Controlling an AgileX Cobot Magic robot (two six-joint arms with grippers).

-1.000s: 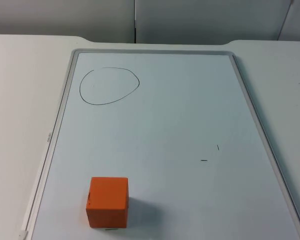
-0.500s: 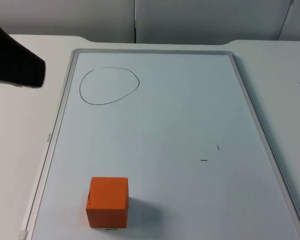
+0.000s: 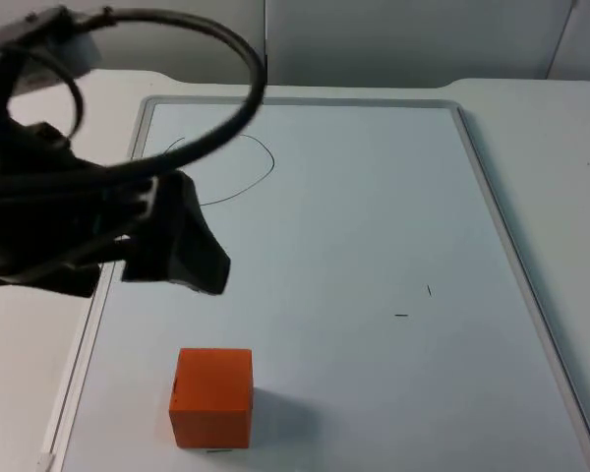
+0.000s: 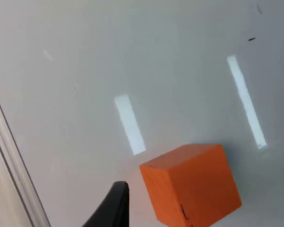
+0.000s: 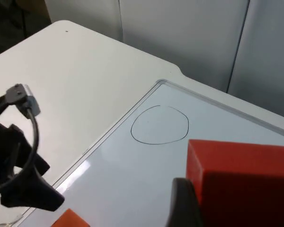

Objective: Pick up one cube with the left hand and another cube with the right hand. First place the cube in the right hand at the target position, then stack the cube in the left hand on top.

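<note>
An orange cube (image 3: 212, 395) stands on the whiteboard near its front left corner, and it looms close in the left wrist view (image 4: 191, 187). My left gripper (image 3: 192, 258) hangs over the board's left side, a little behind that cube and apart from it. In the right wrist view a second orange-red cube (image 5: 241, 177) sits right at the camera, with my right gripper (image 5: 236, 208) shut on it and one black fingertip (image 5: 182, 205) against its side. The hand-drawn circle (image 5: 159, 124) lies at the board's far left; the left arm hides part of the circle (image 3: 251, 162).
The whiteboard (image 3: 374, 216) has a grey frame (image 3: 494, 221) and covers most of the white table (image 3: 560, 147). Two small pen marks (image 3: 413, 303) lie right of centre. The grey partition wall (image 3: 374, 39) closes the far side.
The left arm has come in from the upper left and swung out over the board toward the orange cube, and it now covers part of the circle. The cube has not moved.
</note>
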